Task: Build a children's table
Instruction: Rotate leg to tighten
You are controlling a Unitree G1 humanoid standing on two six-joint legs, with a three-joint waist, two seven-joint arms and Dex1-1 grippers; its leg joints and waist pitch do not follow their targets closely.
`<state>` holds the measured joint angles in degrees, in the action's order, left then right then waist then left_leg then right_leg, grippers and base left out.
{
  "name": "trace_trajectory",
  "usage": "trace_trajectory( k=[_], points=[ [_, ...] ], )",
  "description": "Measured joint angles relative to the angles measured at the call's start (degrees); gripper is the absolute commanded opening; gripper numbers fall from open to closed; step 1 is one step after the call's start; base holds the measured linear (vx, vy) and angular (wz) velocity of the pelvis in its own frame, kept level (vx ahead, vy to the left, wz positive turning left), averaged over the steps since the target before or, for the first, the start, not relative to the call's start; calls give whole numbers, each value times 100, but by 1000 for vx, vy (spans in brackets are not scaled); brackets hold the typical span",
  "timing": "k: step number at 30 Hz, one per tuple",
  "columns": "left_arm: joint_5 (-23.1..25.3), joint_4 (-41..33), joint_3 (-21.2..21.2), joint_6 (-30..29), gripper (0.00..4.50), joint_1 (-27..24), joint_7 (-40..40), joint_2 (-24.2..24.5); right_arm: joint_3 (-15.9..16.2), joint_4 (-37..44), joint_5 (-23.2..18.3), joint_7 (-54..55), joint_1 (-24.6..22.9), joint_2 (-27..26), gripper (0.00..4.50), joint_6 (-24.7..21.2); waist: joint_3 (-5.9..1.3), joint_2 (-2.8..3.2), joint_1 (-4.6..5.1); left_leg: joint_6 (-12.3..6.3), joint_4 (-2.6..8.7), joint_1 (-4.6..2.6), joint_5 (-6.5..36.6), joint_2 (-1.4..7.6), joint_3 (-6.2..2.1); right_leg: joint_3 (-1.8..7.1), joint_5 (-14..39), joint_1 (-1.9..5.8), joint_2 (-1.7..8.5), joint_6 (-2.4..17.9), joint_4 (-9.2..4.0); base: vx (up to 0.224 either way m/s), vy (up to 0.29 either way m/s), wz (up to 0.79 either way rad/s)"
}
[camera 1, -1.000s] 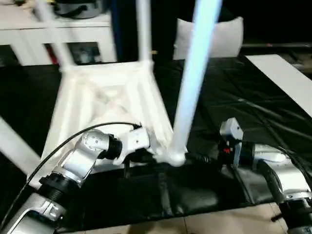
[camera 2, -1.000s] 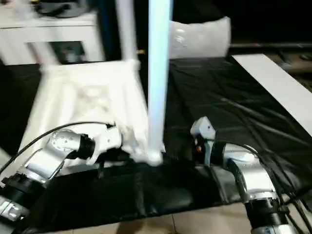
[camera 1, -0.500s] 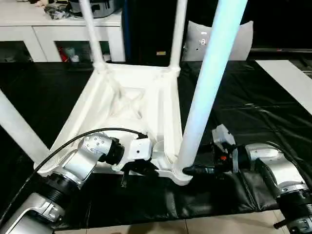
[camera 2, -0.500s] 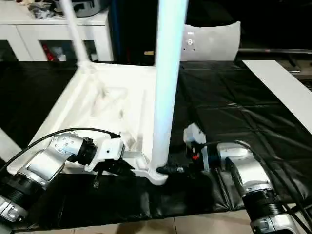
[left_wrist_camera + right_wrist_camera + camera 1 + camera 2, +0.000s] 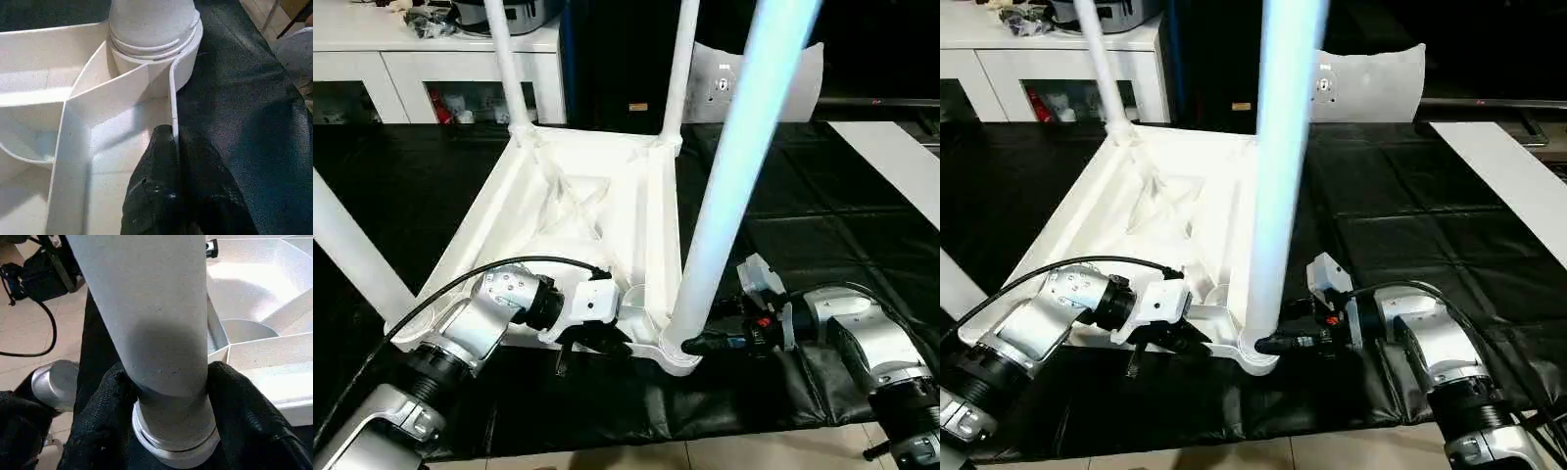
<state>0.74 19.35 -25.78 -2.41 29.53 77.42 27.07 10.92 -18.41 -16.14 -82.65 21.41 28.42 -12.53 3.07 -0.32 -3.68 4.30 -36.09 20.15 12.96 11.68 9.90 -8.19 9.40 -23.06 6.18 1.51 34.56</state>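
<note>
Black fingers of the right gripper (image 5: 166, 431) stand one on each side of the near leg (image 5: 1278, 196), pinching it just above its flared end, where the leg sits in a round corner socket (image 5: 677, 354) of the tabletop (image 5: 597, 225). The left gripper (image 5: 173, 161) is pressed together on the thin white rim of the tabletop (image 5: 172, 98) beside that same socket, one finger inside the rim and one outside.

The children's table lies upside down on a black sheet (image 5: 822, 225), ribbed underside up, with its near edge toward the robot. Two more legs (image 5: 509, 69) rise from the far corners, and a fourth leg (image 5: 347, 250) slants up at the near left corner.

Behind the table stands a white cabinet (image 5: 411, 64) with small things on its shelves. A white panel (image 5: 891, 157) lies on the sheet at the far right.
</note>
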Motion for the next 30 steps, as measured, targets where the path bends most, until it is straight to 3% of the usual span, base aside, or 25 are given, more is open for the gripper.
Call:
trace_trajectory(
  k=[5, 9, 16, 18, 21, 23, 25, 30],
  points=[
    [-43, -13, 8, -173, 0, -1, -16, -38, -77, 222, -52, 132, -171, -27, 195, -157, 0, 1, -4, 0, 4, -1, 0, 0, 0, 0, 0, 1, 0, 0, 0, 0, 0, 0],
    [-20, -59, 195, -837, 0, -6, -441, -208, -363, 495, -118, 986, -496, -385, 195, -449, 0, 1, 38, 9, 7, -2, -6, 0, 5, 7, 8, 13, 0, -14, 4, 0, 0, 0],
    [176, -59, 571, -1826, 0, -5, -1769, -815, -753, 465, 364, 3071, -369, -1211, 192, -648, -1, 1, 415, 21, 14, -6, -12, 0, -13, -38, 12, 17, -2, -21, -47, 0, 0, 0],
    [348, 6, 789, -2200, 0, 20, -2512, -1267, -903, 402, 675, 4125, -195, -1721, 192, -791, 0, 0, 515, 23, 13, 1, -14, -1, -14, -39, 12, 10, -2, -20, -56, 0, 0, 0],
    [412, 29, 901, -2490, 0, 59, -3216, -1673, -1009, 377, 864, 5125, -55, -2107, 192, -937, -1, 0, 571, 23, 15, 4, -14, -2, -15, -41, 12, 8, -2, -20, -65, 0, 0, 0],
    [460, 29, 918, -2582, 0, 78, -3469, -1833, -1071, 323, 909, 5445, 26, -2250, 192, -952, -3, 4, 570, 18, 27, 5, -11, -6, -15, -35, 11, 7, -2, -20, -66, 0, 0, 0],
    [548, 29, 923, -2605, 0, 101, -3690, -1942, -1121, 244, 920, 5709, 101, -2363, 247, -928, -3, 4, 534, 18, 48, 7, -9, -7, -15, -34, 7, 1, -2, -16, -59, 0, 0, 0],
    [578, 28, 897, -2604, 0, 143, -3781, -2021, -1126, 249, 982, 5846, 71, -2425, 298, -758, -9, 14, 436, -12, 103, 4, -24, -7, -15, -35, 1, -14, -9, 17, -48, 0, 0, 0]
  ],
)
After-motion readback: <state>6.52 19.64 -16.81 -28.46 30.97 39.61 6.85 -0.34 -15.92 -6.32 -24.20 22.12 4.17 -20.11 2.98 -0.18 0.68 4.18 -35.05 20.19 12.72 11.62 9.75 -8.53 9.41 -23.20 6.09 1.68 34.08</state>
